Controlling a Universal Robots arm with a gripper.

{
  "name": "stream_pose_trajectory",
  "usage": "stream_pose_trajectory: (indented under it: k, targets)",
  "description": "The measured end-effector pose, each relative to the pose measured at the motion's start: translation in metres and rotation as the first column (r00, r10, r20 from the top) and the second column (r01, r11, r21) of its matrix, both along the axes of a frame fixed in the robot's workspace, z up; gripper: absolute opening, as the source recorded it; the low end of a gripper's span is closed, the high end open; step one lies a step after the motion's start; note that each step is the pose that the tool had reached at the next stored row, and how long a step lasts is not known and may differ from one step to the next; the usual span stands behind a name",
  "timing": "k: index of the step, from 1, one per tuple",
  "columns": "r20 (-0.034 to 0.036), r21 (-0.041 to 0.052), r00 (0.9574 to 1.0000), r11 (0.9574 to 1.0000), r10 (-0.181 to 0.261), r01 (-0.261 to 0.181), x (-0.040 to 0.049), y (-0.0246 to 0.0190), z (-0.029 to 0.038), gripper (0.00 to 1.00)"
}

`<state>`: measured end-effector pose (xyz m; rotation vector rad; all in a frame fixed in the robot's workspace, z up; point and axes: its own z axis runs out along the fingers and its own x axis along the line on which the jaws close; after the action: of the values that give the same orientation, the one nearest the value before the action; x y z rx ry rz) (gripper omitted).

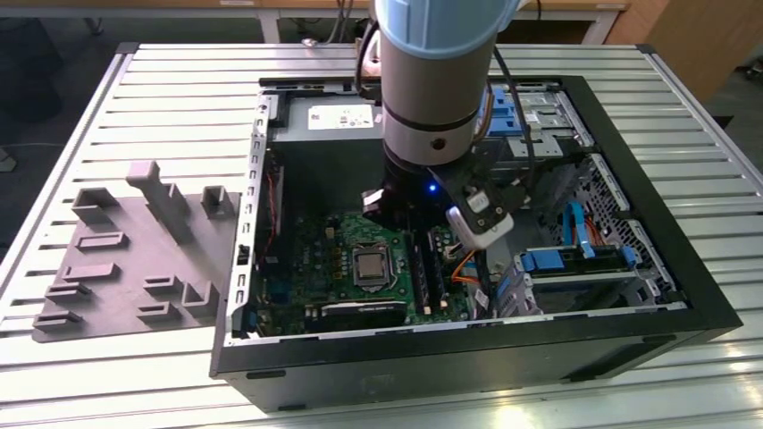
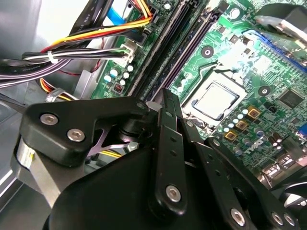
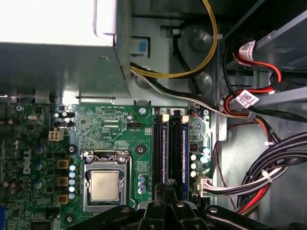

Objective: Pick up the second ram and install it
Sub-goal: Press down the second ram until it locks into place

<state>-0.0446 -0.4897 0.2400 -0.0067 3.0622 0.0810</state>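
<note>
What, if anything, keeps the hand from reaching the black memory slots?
Probably nothing, so yes, they look reachable. The hand hangs right above the memory slots, and the cable bundle lies beside them, not across.

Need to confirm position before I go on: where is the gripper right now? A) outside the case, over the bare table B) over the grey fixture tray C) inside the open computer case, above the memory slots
C: the gripper hangs over the memory slots on the green board, inside the case.
</note>
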Motion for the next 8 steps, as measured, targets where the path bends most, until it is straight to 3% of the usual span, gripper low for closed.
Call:
stream_pose_trajectory:
  k: [8]
  targets:
    - [0.0000,0.0000,1.0000,1.0000,0.000,0.000,-0.0002,-0.0036,0.0000,0.11]
